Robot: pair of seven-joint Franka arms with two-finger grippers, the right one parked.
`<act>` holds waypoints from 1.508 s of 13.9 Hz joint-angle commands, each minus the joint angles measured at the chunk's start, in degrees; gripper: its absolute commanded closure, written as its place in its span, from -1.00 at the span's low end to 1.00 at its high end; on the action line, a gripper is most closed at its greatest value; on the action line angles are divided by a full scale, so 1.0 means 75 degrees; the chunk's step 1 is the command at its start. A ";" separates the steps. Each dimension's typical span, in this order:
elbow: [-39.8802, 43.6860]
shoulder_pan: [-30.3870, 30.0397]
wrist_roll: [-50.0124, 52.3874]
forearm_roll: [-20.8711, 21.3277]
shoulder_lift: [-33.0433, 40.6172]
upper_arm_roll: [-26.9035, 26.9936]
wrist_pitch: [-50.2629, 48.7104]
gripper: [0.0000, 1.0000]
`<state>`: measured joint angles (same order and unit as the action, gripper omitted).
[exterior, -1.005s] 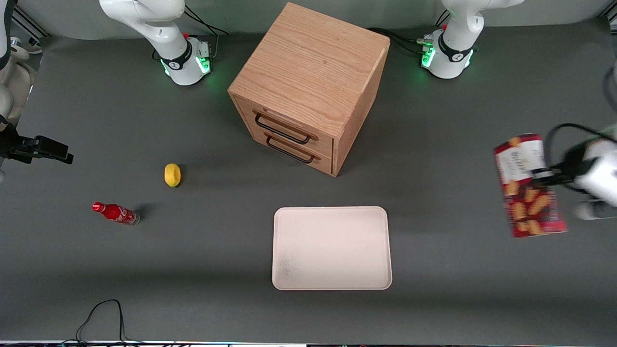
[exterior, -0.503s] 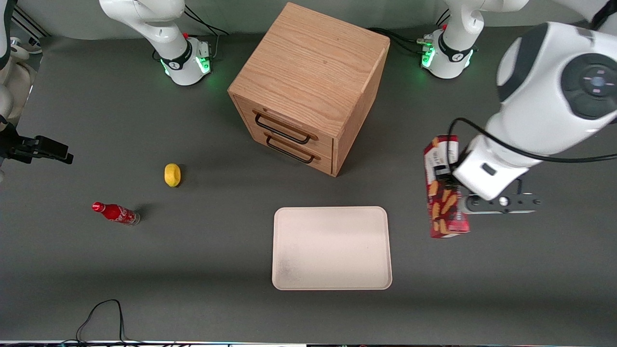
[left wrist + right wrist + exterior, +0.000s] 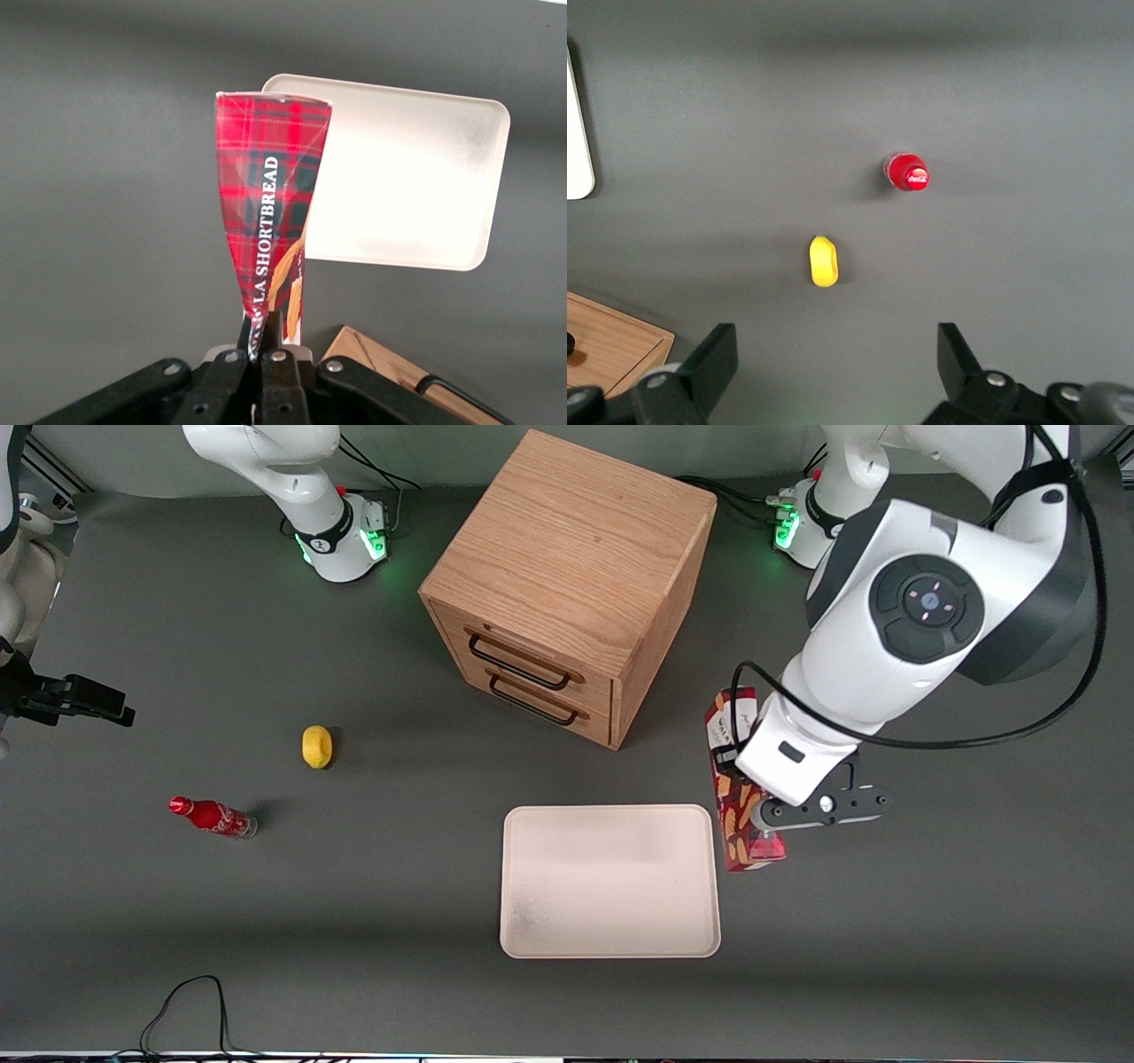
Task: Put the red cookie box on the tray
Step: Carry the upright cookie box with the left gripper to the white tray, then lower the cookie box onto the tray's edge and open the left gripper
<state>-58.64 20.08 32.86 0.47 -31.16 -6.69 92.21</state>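
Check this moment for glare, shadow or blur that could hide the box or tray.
Front view: evenly lit and sharp; the gripper holds the box beside the tray, the arm covering part of the box. Left wrist view: glare washes out the tray surface, its rim still readable; box print sharp.

"SHORTBREAD" in white on the red cookie box [image 3: 266,212]; Coca-Cola script on the bottle cap [image 3: 907,173].

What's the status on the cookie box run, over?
Gripper shut on red cookie box, held above the table beside the tray. Box not yet over tray. Tray bare; nothing between them.
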 commanded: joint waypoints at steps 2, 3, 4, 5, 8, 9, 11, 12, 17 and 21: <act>0.0248 0.0112 0.0037 0.0241 -0.1010 0.0119 0.0569 1.00; 0.0225 0.0124 0.0049 0.0381 -0.1292 0.0119 0.1118 1.00; 0.0016 0.0124 0.0049 0.0545 -0.1446 0.0119 0.1575 1.00; -0.0381 0.0147 0.0014 0.0628 -0.1470 0.0119 0.1998 1.00; -0.0970 0.0147 0.0025 0.0757 -0.1657 0.0131 0.3113 1.00; -0.0971 0.0147 0.0025 0.0804 -0.1844 0.0131 0.3185 1.00; -0.0971 0.0147 0.0060 0.0874 -0.2266 0.0131 0.3792 1.00; -0.0971 0.0147 0.0061 0.0886 -0.2407 0.0154 0.3899 1.00; -0.0971 0.0136 0.0049 0.1132 -0.2725 0.0154 0.4146 1.00; -0.0971 0.0136 0.0119 0.1120 -0.2713 0.0154 0.4147 0.03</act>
<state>-66.06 20.53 32.80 8.01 -51.95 -6.07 122.95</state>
